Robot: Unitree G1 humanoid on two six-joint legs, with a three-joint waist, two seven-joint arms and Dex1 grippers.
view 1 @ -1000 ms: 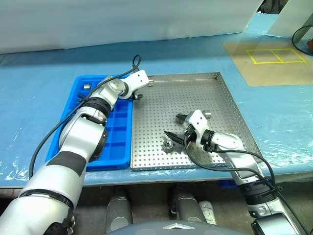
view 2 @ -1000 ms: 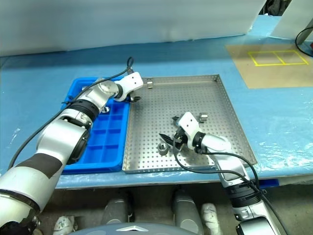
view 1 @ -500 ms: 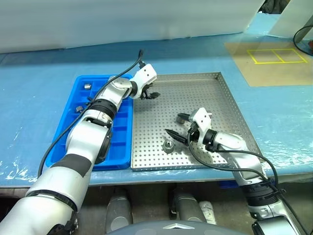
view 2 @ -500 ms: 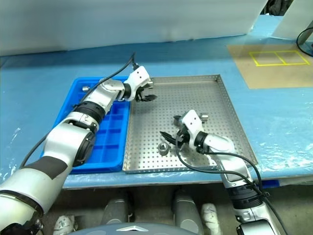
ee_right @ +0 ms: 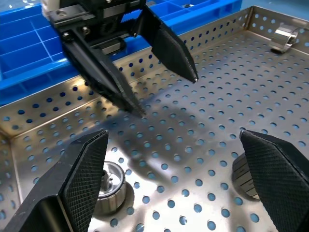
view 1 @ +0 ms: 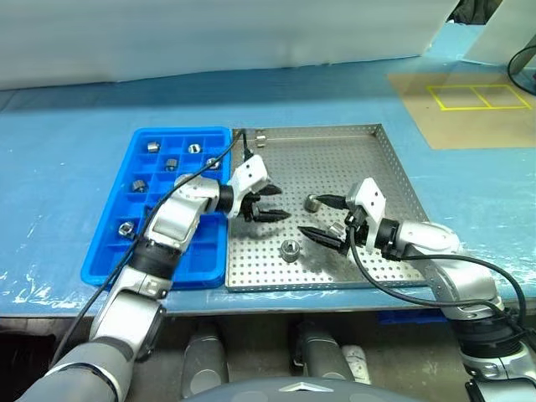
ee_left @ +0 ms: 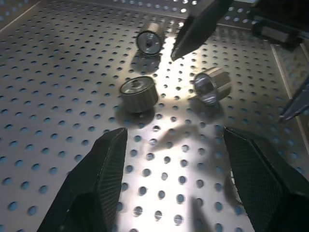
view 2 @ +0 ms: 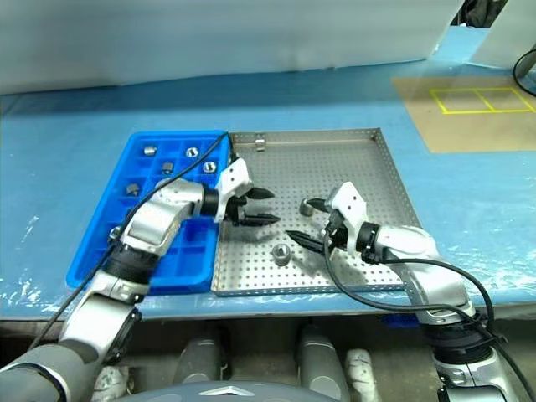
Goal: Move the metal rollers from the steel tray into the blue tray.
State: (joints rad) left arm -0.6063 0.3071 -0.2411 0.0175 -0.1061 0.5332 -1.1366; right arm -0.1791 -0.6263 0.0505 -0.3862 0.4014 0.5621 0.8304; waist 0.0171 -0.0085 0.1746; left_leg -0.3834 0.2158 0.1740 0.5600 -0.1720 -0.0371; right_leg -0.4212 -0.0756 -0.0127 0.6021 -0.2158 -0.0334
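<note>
Collision risk is the chief concern: left gripper (view 1: 266, 203) and right gripper (view 1: 322, 218) face each other over the centre of the steel tray (view 1: 368, 159), both with jaws spread wide and holding nothing, their tips near one another. Three metal rollers (view 1: 290, 249) lie between and just below them at frame centre, one at the lower middle, one by the right gripper's upper finger, one close under its lower finger; a fourth rests against the far rim at upper centre. Should both arms go for the same roller, fingers may clash or knock a roller rolling across the perforated floor. Blue tray (view 1: 113, 260) adjoins on the left, several compartments filled; its rim and the steel rim between must be cleared. Worktop (view 1: 67, 151) beyond offers ample room.
</note>
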